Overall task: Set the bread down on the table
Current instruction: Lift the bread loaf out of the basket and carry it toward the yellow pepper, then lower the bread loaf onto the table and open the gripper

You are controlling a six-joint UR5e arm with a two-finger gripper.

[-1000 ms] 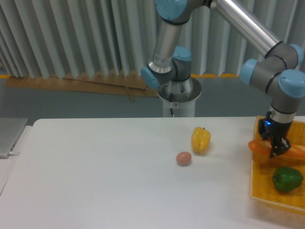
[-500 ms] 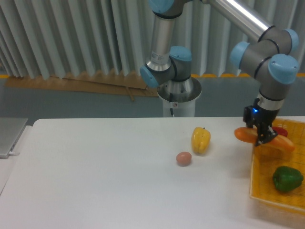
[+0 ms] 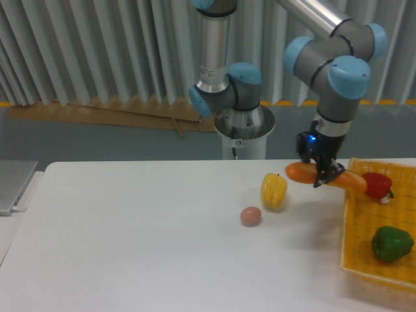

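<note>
Above the white table [image 3: 130, 247], just left of the yellow basket [image 3: 354, 260], the gripper [image 3: 323, 179] is clamped on the middle of the bread [image 3: 296, 172], whose long axis runs left-right, its left end near the yellow pepper [image 3: 273, 191].

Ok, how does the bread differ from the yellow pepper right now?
The bread is long, slim and orange; the yellow pepper is short, blocky and yellow. The bread is held in the air by the hand, lying roughly level; the pepper stands upright on the table, untouched. Both are outside the basket.
</note>
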